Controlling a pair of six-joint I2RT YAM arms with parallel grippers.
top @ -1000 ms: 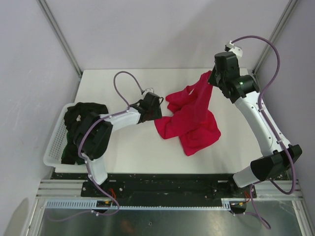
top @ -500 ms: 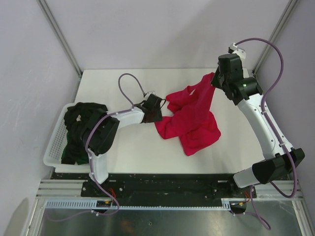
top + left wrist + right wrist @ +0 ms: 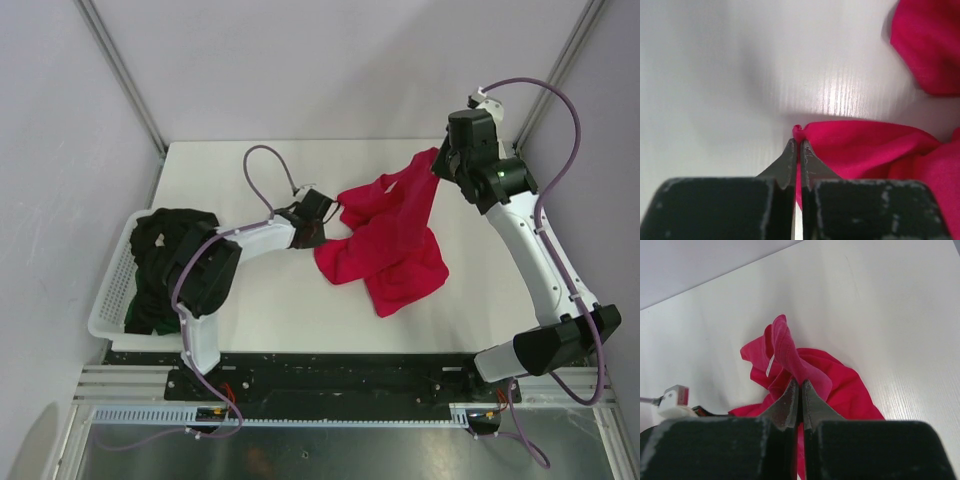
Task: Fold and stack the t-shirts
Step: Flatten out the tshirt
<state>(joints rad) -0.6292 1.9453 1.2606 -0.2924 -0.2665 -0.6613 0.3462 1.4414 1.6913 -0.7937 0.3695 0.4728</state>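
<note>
In the middle of the table [image 3: 270, 300], the red shirt [image 3: 385, 245] is seen lying crumpled, not yet spread flat. Its left edge is pinched at a small rolled fold by the left gripper [image 3: 799, 142], jaws clamped tight on the cloth, low against the table top. Its far right corner is gripped by the right gripper [image 3: 800, 385], jaws closed on a raised ridge of fabric that is lifted clear of the surface. So the shirt is held at both ends, and the line between the two grips runs from left and near to right and far. The loose bulk is draped on the near side of that line. A pull apart along it is judged likely, so the cloth can be opened out. Off at the left, well apart, a dark shirt [image 3: 165, 255] is heaped in the basket [image 3: 105, 300], touched by neither gripper.
</note>
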